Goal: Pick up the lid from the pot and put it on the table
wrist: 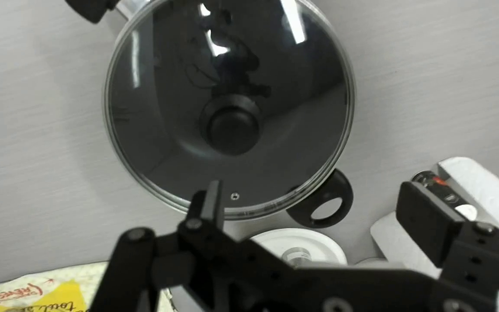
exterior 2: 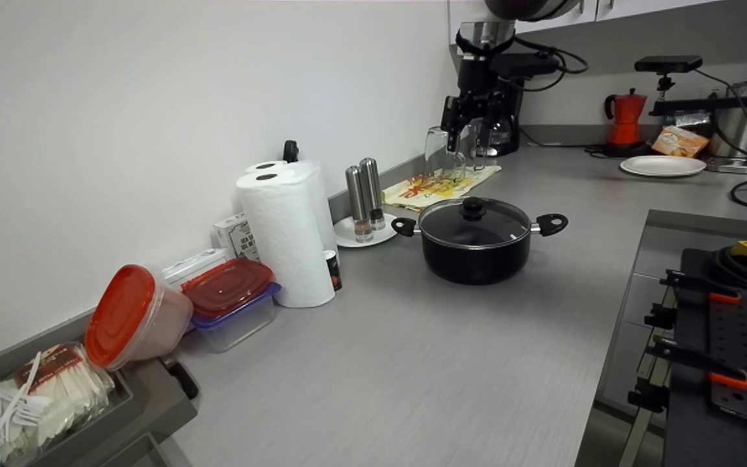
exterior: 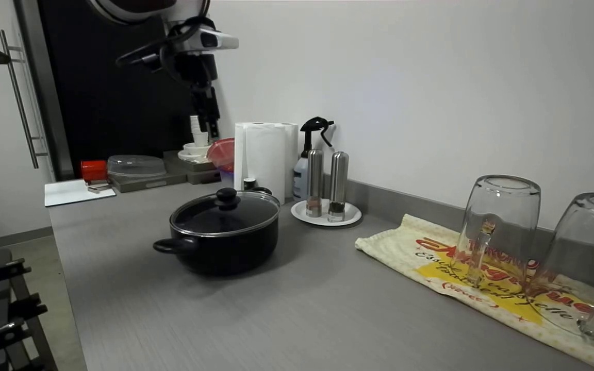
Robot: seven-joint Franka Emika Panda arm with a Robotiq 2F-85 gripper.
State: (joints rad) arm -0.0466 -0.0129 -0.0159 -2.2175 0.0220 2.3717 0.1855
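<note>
My end effector (wrist: 314,209): spread wide, holding nothing.
I'd centre over the round black knob (wrist: 233,130), wrist view's upper middle, before descending; lift the round, dark see-through lid (wrist: 189,113) level.

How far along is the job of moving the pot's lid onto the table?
Done: nothing visible yet; the lid sits on the pot. In hand: nothing; the gripper is open, empty and up clear of the lid. Left: the whole job, probably gripping the black knob, lifting the lid off and setting it down on the grey table.
</note>
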